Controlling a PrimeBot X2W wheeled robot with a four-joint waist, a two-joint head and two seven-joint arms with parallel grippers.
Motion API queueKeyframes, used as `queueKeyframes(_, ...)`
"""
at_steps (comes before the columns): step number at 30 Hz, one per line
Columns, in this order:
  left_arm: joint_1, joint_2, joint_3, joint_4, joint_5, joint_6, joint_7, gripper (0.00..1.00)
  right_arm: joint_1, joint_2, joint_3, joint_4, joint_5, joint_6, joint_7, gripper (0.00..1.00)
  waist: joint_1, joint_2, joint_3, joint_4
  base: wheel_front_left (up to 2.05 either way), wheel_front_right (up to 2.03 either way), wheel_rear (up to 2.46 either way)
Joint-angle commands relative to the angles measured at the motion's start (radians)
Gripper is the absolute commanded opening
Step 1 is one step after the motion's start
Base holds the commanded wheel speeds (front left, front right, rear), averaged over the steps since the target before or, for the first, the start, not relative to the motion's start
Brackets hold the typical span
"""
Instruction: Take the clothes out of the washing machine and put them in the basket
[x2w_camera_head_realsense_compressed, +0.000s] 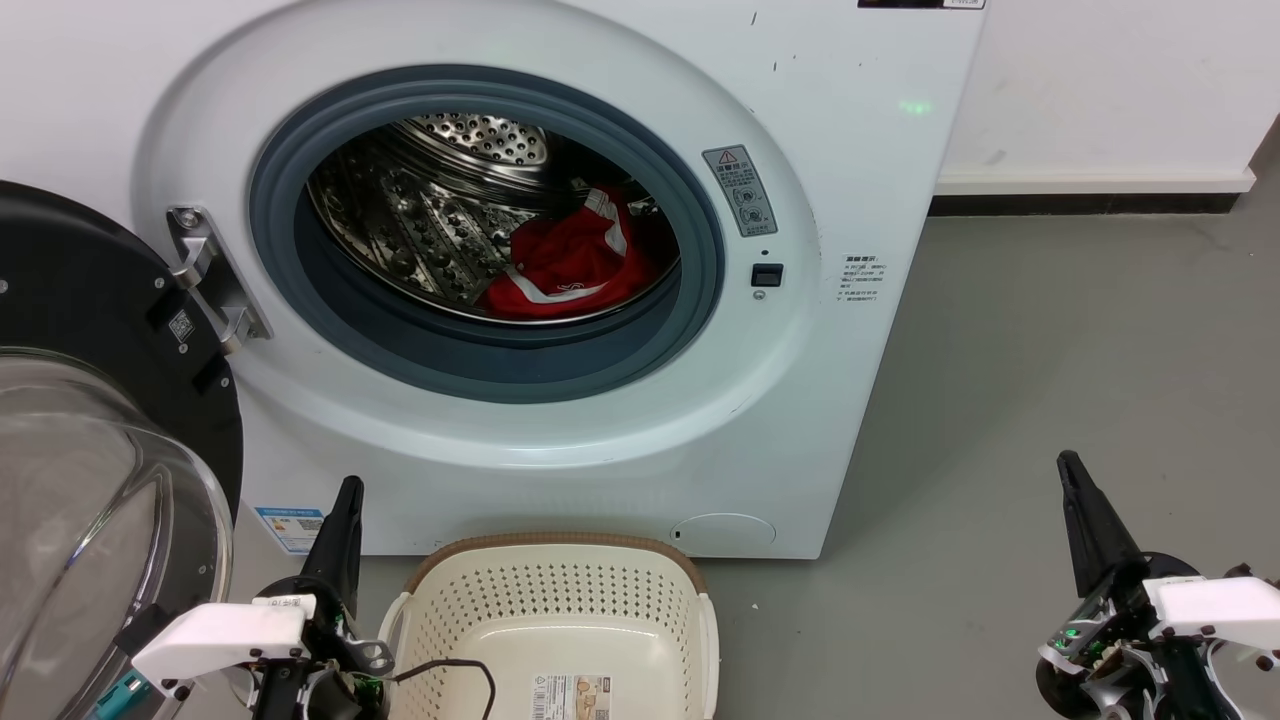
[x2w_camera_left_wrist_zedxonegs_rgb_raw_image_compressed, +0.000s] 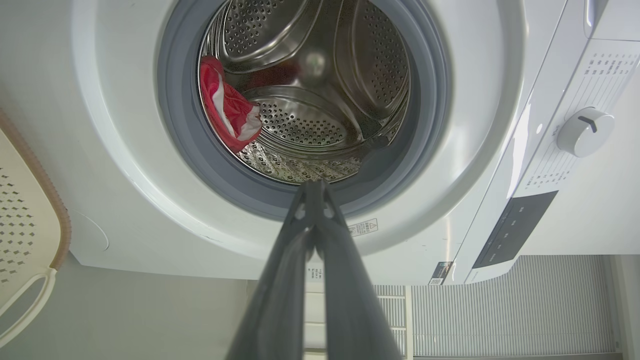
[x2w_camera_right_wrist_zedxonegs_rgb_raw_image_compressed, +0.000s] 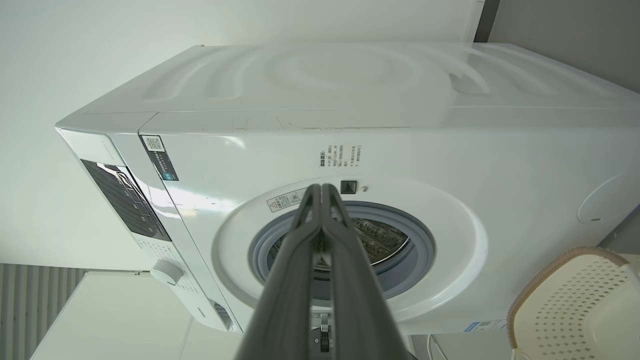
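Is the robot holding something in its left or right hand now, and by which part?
Nothing is held. The left hand and the right hand are both shut and empty; the clothes lie in the washing machine.

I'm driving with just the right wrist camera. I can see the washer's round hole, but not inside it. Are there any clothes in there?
Observer: Yes. In the head view, red clothes with white trim lie inside the washing machine, low and to the right.
Operator: Is anything in the basket yet?
Observer: No. The part of the basket I can see holds no clothes. A paper label shows on its bottom.
Operator: Where's my other gripper?
Observer: The left gripper is just left of the basket, with its fingers shut and pointing up at the machine.
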Motion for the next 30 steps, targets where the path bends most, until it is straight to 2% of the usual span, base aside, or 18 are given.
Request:
queueKeyframes(1,-0.009,-0.001,0.002,0.001,0.002,-0.003,0.003,0.00,-0.011,0.003,0.000,0.001,-0.005,0.000,0.001,0.00,0.0000,0.0000,0.000,0.000,0.00,0.00,0.00)
queueKeyframes(30,-0.009,-0.001,0.001,0.001,0.002,-0.003,0.003,0.00,-0.011,0.003,0.000,0.001,-0.005,0.000,0.001,0.00,0.0000,0.0000,0.000,0.000,0.00,0.00,0.00)
